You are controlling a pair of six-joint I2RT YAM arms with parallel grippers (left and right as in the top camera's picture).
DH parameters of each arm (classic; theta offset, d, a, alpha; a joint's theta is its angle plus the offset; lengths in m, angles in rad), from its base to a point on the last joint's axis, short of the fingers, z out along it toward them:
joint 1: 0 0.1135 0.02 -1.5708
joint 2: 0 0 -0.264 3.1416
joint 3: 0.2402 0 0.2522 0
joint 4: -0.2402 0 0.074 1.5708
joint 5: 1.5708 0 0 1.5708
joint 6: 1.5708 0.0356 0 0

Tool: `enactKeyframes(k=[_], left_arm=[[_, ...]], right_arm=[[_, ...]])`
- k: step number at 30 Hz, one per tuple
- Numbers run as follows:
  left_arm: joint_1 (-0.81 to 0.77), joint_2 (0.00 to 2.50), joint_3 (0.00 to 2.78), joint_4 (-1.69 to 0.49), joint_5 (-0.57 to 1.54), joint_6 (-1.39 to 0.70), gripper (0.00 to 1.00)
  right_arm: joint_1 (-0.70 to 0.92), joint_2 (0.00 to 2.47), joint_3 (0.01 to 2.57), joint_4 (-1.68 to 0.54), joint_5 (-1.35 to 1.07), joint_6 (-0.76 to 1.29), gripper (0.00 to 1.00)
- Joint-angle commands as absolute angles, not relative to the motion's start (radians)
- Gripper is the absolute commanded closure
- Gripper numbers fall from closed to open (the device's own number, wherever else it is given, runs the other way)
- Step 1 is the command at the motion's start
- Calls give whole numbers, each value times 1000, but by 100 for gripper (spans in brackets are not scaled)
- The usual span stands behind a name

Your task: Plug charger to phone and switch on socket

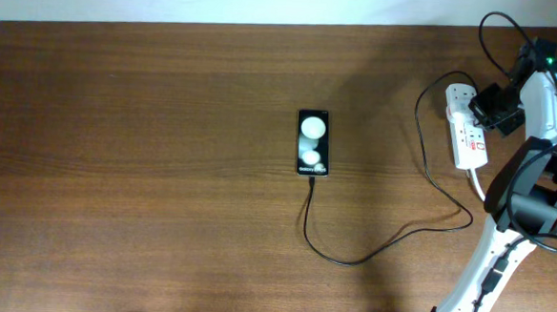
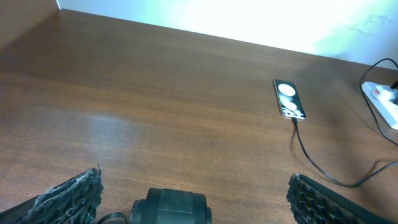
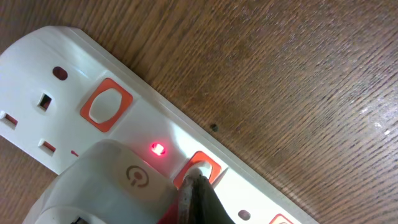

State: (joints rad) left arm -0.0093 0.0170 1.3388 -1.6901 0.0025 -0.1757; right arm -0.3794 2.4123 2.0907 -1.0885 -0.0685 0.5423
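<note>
The black phone (image 1: 314, 143) lies flat mid-table, two white patches on its face; it also shows in the left wrist view (image 2: 289, 98). The thin black charger cable (image 1: 349, 260) runs from its near end in a loop to the white socket strip (image 1: 466, 137) at the right. My right gripper (image 3: 198, 186) is shut, its tip pressing an orange-framed switch on the socket (image 3: 124, 124). A red light (image 3: 158, 149) glows beside a white plug (image 3: 112, 186). My left gripper (image 2: 193, 193) is open and empty, high over bare table.
The socket's thick white cord (image 1: 475, 181) runs under my right arm (image 1: 535, 189). The table's far edge meets a white wall (image 1: 220, 0). Robot cables loop above the socket at the right edge.
</note>
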Motion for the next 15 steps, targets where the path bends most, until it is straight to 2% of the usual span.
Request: enactKeyframes(k=[1,6,9,15], left_arm=[[-12,7,1340,-1687,-4,-166,1],[-12,7,1340,-1687,-4,-166,1],[-12,7,1340,-1687,-4,-166,1],[-12,7,1340,-1669,-8,-166,1]], right_arm=[[-339,2494,2079,-1098,-102,539,96],[-355,2409,2081,-1193,-89,500,96],[-355,2235,2081,-1260,70,501,96],[-353,1736,2081,-1244,4,505,96]])
